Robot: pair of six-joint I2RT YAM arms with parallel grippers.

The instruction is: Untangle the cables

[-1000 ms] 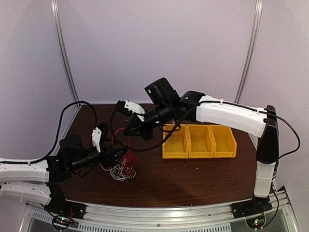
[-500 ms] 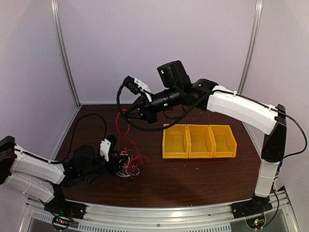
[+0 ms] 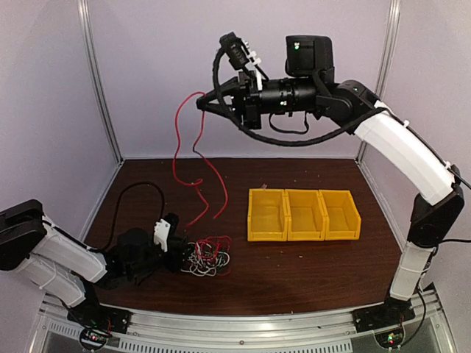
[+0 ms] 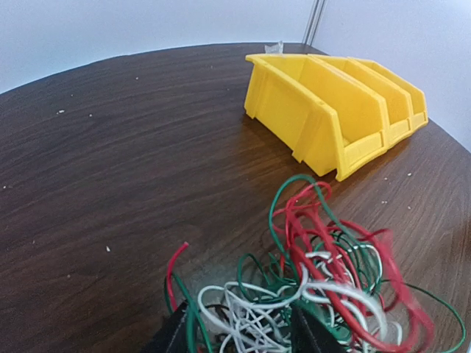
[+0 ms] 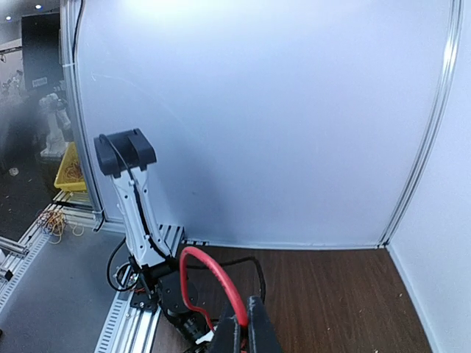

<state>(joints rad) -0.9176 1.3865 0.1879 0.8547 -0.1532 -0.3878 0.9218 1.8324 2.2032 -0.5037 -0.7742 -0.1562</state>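
The cables lie as a tangled bundle of red, white and green wires on the dark table, near the front left. In the left wrist view the bundle fills the lower right. My left gripper is low on the table at the bundle's left edge, its jaws part open around white and green strands. My right gripper is raised high above the table and shut on one red cable, which hangs in long loops clear of the bundle. The red cable arcs down from the right jaws.
Three joined yellow bins stand right of the bundle, also in the left wrist view. A thick black arm cable loops over the table's left part. White walls and metal posts enclose the table.
My right gripper has risen far up and back with the red cable, drawing it out of the bundle. My left arm has dropped lower and the bundle has shifted slightly right.
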